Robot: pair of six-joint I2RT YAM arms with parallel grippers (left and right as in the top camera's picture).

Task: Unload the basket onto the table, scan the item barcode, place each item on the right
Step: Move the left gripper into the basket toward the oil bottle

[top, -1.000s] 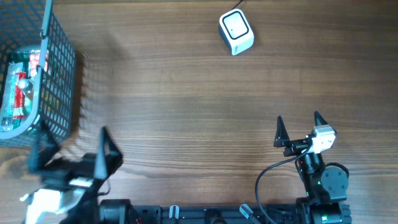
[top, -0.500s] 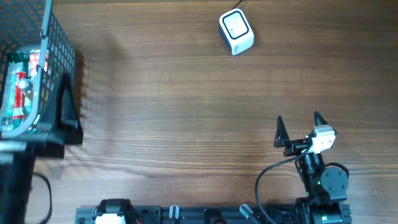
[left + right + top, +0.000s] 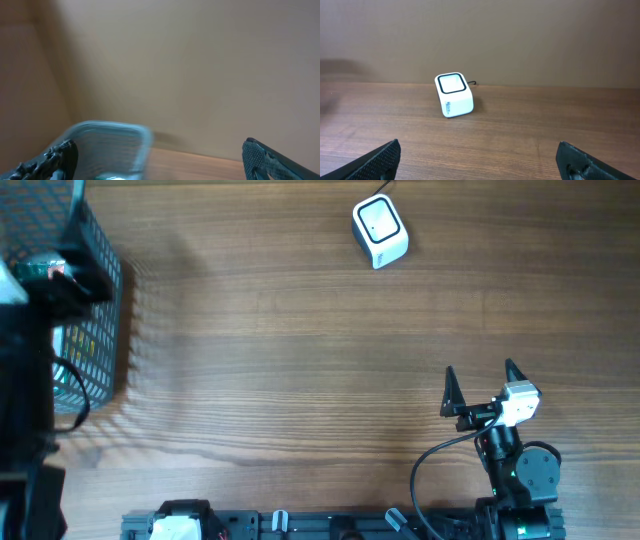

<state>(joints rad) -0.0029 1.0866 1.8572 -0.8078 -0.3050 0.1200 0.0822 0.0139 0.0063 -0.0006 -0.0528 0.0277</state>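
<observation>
Wooden table (image 3: 300, 350) holds a mesh basket (image 3: 98, 330) at 9 o'clock, and the item (image 3: 55, 268) sits inside, mostly hidden under our left arm (image 3: 30, 400). Our left pincer (image 3: 159, 145) hangs above it, fingers wide apart, holding nothing. Our right pincer (image 3: 480, 367) waits at 3 o'clock, wide apart too. We should tip our left pincer down and reach into the basket, grab one item gently, then show its stripes to the white scanner (image 3: 379, 230) at 1 o'clock.
</observation>
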